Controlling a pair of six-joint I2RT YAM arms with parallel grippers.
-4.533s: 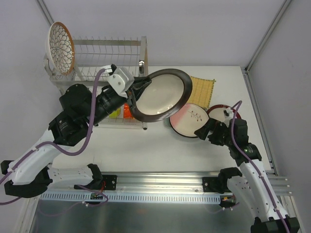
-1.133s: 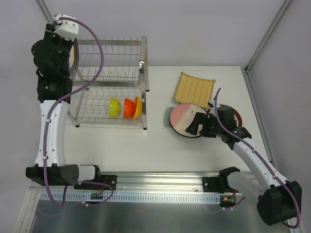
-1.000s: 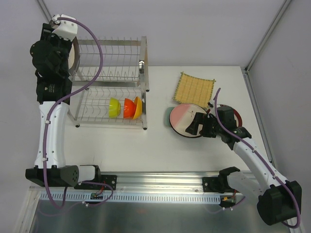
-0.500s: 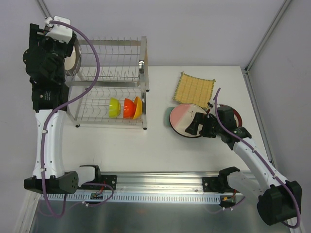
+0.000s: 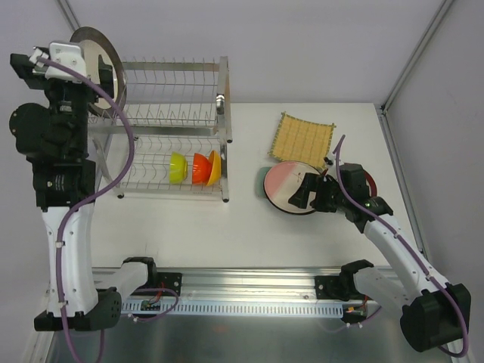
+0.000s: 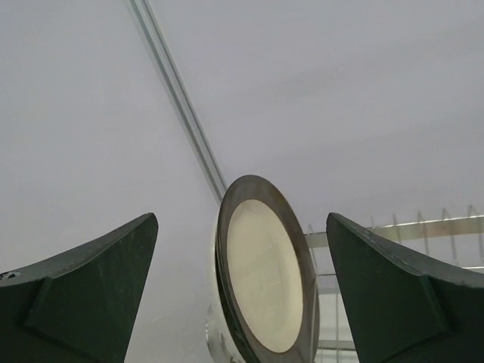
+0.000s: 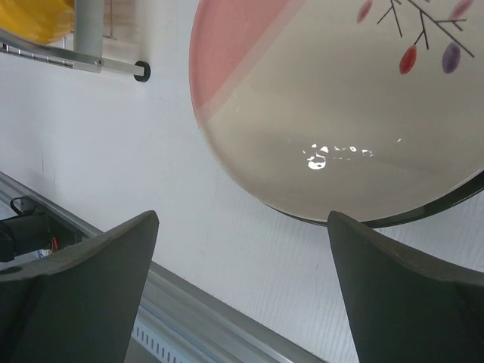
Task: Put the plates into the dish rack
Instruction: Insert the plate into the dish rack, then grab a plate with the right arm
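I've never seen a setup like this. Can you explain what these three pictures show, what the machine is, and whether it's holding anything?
This is a robot with two arms bolted to the near edge of a table. The wide picture comes from a camera above and behind them. The other two come from a camera on each wrist, so the dark wedges at the bottom are that hand's own fingers. The left hand is open, facing a dark-rimmed cream plate that stands upright at the left end of the dish rack, on its top tier. The right hand is open too, over the edge of a pink-and-white plate lying on the table. Neither holds anything. Behind that plate lies a yellow woven square, and three bowls sit in the rack's lower tier.
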